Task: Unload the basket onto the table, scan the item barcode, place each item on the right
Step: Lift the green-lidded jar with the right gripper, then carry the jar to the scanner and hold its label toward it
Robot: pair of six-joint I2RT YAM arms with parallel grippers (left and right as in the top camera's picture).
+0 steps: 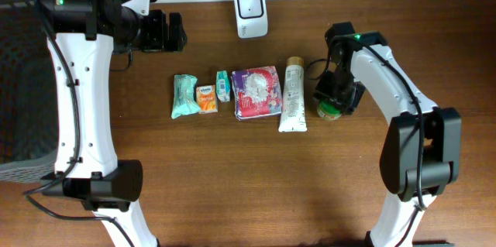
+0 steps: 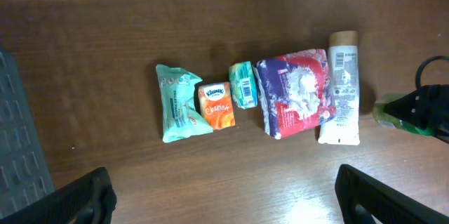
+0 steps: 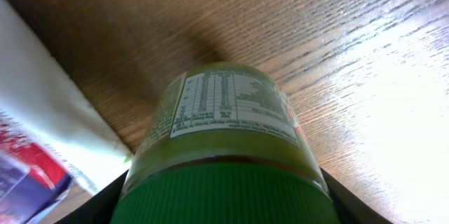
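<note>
A jar with a green lid and a pale label [image 3: 231, 126] stands upright on the wooden table, at the right end of a row of items [image 1: 328, 111]. My right gripper [image 3: 224, 203] has a black finger pressed against each side of the lid, shut on the jar. In the overhead view the right gripper [image 1: 335, 96] covers most of the jar. The white barcode scanner [image 1: 251, 12] stands at the table's back edge. My left gripper [image 1: 174, 32] hovers open and empty at the back left; its fingers [image 2: 84, 199] frame bare table.
Left of the jar lie a white tube [image 1: 293, 96], a red and purple packet [image 1: 257, 92], a small teal box [image 1: 223, 86], an orange tissue pack [image 1: 206, 98] and a teal wipes pack [image 1: 184, 95]. A dark mesh basket [image 1: 15, 84] sits at the far left.
</note>
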